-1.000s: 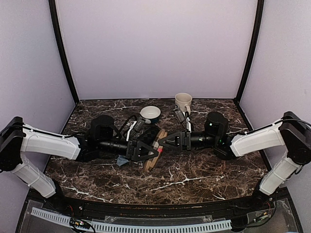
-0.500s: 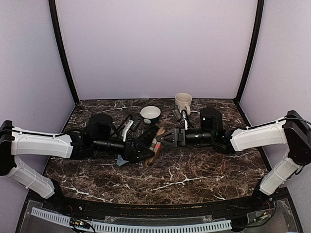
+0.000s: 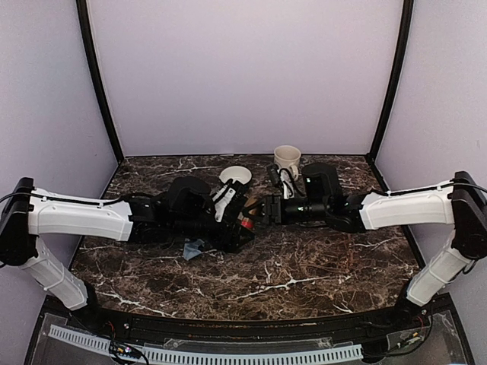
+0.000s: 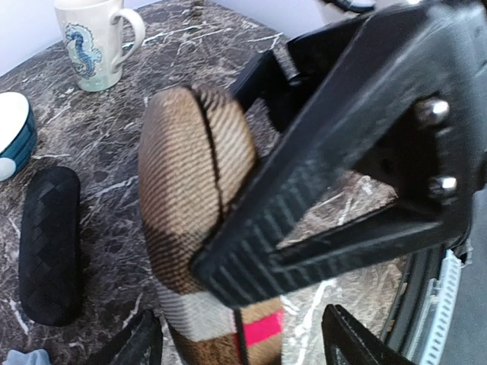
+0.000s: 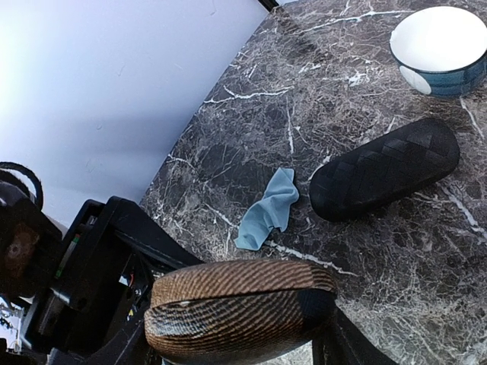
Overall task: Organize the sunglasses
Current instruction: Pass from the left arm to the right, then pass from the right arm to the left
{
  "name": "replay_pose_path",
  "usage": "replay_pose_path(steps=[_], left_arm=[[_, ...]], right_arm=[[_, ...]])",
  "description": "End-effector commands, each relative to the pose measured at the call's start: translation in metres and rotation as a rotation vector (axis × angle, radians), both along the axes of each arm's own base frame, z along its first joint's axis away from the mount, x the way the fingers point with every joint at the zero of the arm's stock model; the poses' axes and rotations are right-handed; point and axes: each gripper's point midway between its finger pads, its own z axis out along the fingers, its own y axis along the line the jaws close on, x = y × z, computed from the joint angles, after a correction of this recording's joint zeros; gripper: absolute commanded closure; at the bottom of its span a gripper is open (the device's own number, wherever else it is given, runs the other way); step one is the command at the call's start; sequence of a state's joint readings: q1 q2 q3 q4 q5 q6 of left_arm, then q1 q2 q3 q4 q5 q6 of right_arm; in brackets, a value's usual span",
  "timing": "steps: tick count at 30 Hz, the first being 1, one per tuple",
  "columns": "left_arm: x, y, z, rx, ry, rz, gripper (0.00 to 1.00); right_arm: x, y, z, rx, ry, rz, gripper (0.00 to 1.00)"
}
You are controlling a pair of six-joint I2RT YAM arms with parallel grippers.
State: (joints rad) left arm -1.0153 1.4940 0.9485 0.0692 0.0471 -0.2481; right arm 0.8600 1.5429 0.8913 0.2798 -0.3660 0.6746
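Brown case [image 5: 240,310] lowered slightly (apparently right-held).

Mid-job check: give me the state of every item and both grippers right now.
brown striped case: shut, held off the table by the right gripper
left gripper: closing on brown striped case
right gripper: shut on brown striped case
black checkered case: shut, lying flat
blue cloth: crumpled on table
bowl: upright, empty
mug: upright

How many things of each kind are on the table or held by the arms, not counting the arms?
Glasses cases: 2, the brown striped case and the black checkered case
Mugs: 1, the white mug
Bowls: 1, the bowl
Cloths: 1, the blue cloth
Total: 5
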Motion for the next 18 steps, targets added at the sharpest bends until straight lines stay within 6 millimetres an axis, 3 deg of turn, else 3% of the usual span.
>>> replay_pose_path(steps=[1, 13, 16, 18], left_arm=[[0.0079, 0.001, -0.0019, 0.069, -0.051, 0.014, 0.33], [0.0078, 0.0021, -0.0071, 0.077, -0.023, 0.031, 0.68], [0.006, 0.0021, -0.0051, 0.068, -0.016, 0.025, 0.76], [0.005, 0.002, -0.0039, 0.063, -0.012, 0.021, 0.8]], right_arm=[[0.006, 0.0035, 0.0327, 0.054, -0.038, -0.033, 1.0], [0.0037, 0.001, 0.0349, 0.064, -0.018, -0.036, 1.0], [0.0039, 0.0002, 0.034, 0.065, -0.015, -0.034, 0.91], [0.0039, -0.0013, 0.0344, 0.072, -0.015, -0.028, 0.73]])
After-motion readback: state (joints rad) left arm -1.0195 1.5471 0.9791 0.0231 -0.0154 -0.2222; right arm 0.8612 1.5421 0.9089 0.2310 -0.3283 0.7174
